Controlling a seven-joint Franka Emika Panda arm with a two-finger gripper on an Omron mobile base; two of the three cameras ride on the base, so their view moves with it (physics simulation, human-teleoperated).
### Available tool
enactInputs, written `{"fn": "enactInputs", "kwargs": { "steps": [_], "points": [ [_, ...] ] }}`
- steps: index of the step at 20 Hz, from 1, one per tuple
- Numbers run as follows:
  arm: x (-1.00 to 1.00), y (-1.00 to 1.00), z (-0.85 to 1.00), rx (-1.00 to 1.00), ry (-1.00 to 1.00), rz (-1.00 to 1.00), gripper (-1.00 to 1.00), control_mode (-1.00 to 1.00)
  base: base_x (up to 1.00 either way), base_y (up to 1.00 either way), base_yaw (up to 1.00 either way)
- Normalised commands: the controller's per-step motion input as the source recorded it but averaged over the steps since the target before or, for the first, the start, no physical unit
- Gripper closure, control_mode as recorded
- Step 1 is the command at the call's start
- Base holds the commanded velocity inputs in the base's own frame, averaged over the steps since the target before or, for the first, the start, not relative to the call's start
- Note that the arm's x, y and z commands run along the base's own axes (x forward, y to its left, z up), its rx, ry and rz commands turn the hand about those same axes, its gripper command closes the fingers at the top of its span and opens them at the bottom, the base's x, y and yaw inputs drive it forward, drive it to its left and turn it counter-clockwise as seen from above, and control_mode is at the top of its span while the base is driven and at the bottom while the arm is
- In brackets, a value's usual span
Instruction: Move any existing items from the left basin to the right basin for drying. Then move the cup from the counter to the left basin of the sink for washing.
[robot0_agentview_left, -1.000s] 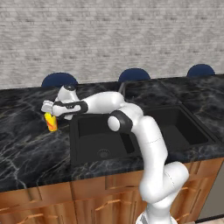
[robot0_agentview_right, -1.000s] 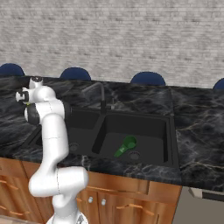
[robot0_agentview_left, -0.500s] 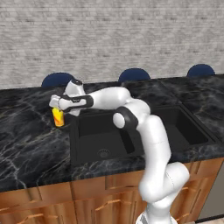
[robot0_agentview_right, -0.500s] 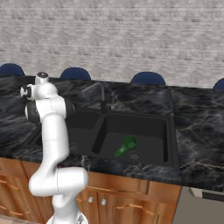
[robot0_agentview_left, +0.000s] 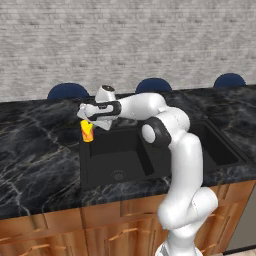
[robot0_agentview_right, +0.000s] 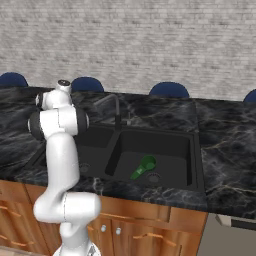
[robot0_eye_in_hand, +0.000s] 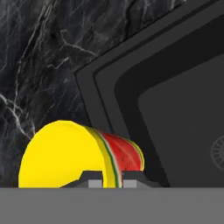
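- The gripper pinches the rim of the cup, holding it in the air
- The cup hangs over the counter by the left basin
- A green object lies in the right basin

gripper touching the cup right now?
Touching. In the hand view the gripper has its fingertips on the cup's rim; the left base view shows the cup hanging under it.
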Motion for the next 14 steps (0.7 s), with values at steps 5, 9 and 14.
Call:
{"fn": "enactInputs", "kwargs": {
  "steps": [5, 9, 14],
  "points": [
    [-0.31, -0.73, 0.00, 0.00, 0.04, -0.15, 1.00, -1.00, 0.00, 0.00, 0.00],
    [-0.35, -0.59, -0.11, -0.04, 0.03, -0.16, 1.00, -1.00, 0.00, 0.00, 0.00],
    [-0.32, -0.46, -0.33, -0.08, 0.00, -0.10, 1.00, -1.00, 0.00, 0.00, 0.00]
  ]
}}
